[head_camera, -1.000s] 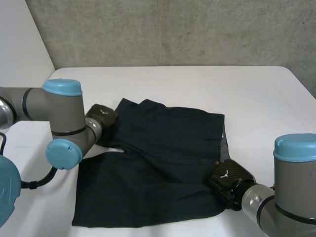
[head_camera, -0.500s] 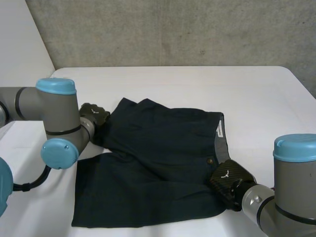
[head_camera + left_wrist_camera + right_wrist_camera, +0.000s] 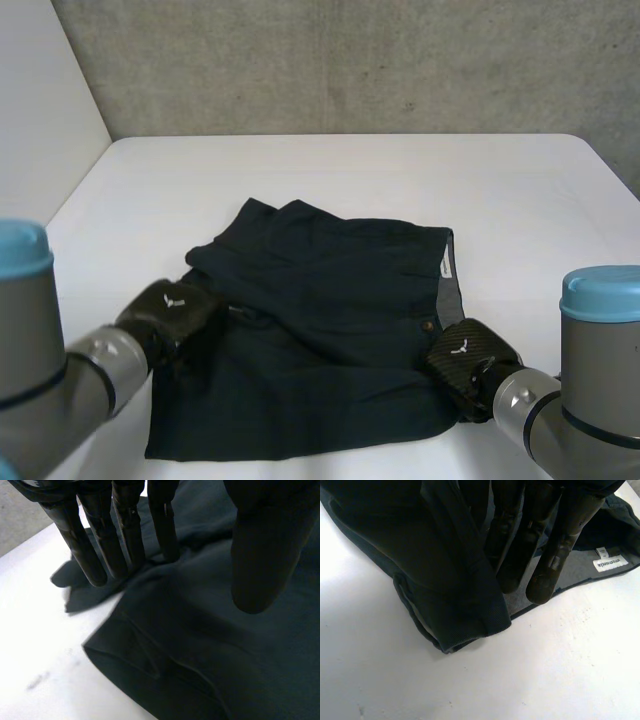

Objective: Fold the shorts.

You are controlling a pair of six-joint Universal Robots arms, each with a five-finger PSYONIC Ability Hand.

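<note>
Seeing dark navy shorts (image 3: 330, 330) spread on the white table (image 3: 350, 170), centre to lower left of the head view. Waistband toward the right side of the frame, legs toward the left. Looks partly doubled, with the upper leg's edge lying over the lower one. Spotting a white label (image 3: 440, 263) and a small button (image 3: 428, 326) along the waistband at centre right.

Reading the left hand (image 3: 170, 310) at lower left of the head view, on the left edge of the shorts near where the two legs meet. Wide open per its wrist view: fingers (image 3: 127, 525) straight, tips down at the cloth edge next to bare table. Thumb (image 3: 262, 555) held apart from them over the fabric, nothing pinched.

Placing the right hand (image 3: 465, 362) at lower right of the head view, on the waistband's near corner, just below the button. Can't tell its grip. In its wrist view, a thick fold of cloth laps over one side of it, with grey inner waistband under the rest and the label just beside it.
</note>
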